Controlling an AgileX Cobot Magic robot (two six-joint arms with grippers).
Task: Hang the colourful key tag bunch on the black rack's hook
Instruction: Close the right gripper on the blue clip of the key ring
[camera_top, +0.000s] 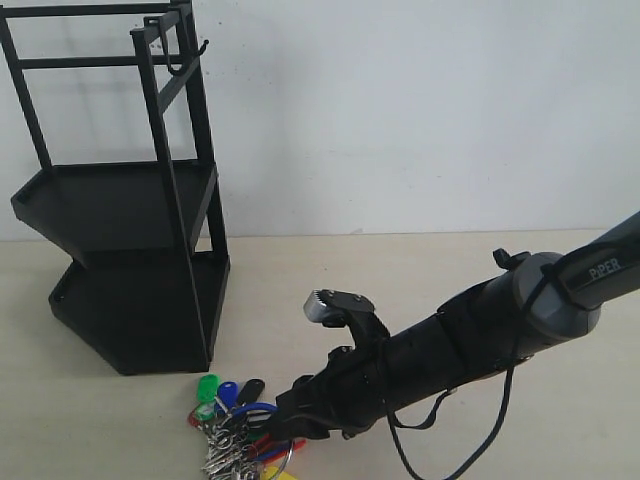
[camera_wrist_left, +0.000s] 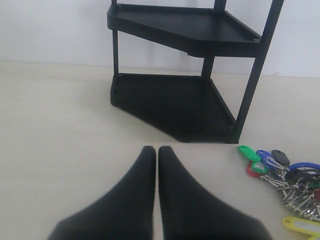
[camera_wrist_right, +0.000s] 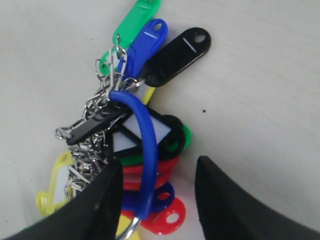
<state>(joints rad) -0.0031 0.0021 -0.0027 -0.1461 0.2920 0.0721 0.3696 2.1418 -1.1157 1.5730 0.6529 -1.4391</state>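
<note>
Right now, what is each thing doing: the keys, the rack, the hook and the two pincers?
Colourful key tag bunch: lying on the table, not hung.
Black rack: standing upright.
Hook: bare, nothing hanging on it.
Left pincer: shut, holding nothing, apart from the keys.
Right pincer: open, one finger on each side of the bunch's blue-sleeved ring.

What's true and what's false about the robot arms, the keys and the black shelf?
1. The key bunch lies on the table. True.
2. The key bunch hangs on the hook of the shelf. False: the hook holds nothing.
3. The left gripper is wide open. False: it is shut.
4. The right gripper is open, with the blue ring between its fingers. True.
</note>
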